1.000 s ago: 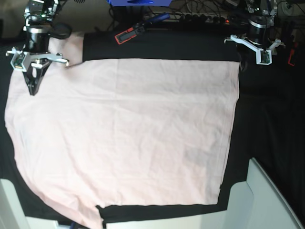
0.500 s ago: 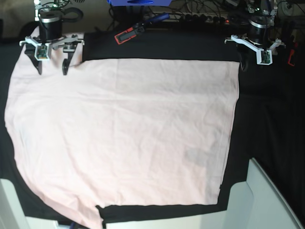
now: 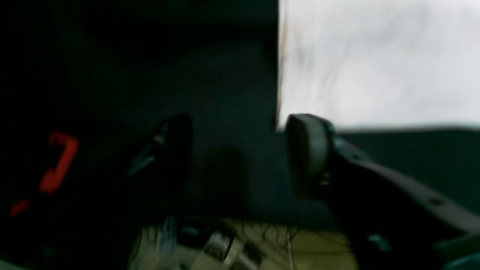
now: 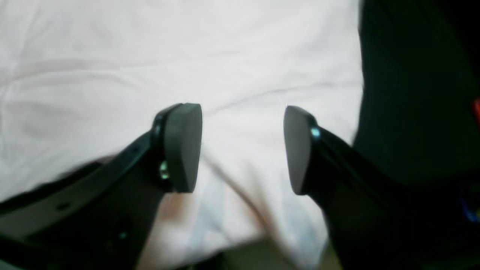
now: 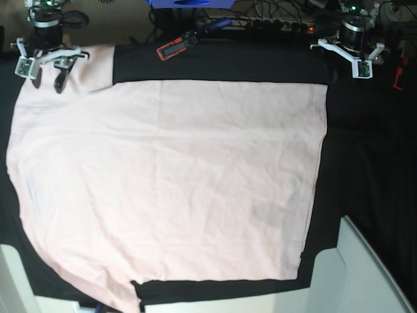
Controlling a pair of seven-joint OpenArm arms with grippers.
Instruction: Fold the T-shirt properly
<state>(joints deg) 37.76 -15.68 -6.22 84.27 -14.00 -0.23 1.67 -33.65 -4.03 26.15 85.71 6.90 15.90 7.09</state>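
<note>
Overall: T-shirt [image 5: 169,182] lies flat, plain side up, spread over most of the black table cover [image 5: 365,163]; one sleeve reaches the far corner on the base view's left. No fold visible yet, so the step in hand looks like the approach before a first fold. Next move likely calls for each gripper to drop onto a far corner or edge, pinch one layer, then carry it across w/o dragging the rest.

R gripper [image 4: 242,148]: above the sleeve, jaws parted w/ a clear gap, cloth visible between the pads, nothing held. L gripper [image 3: 240,161]: raised at the far corner, just off the shirt's edge, over bare cover; jaws apart, empty. Both arms sit high at the far side, wrists tilted well off straight down.
</note>
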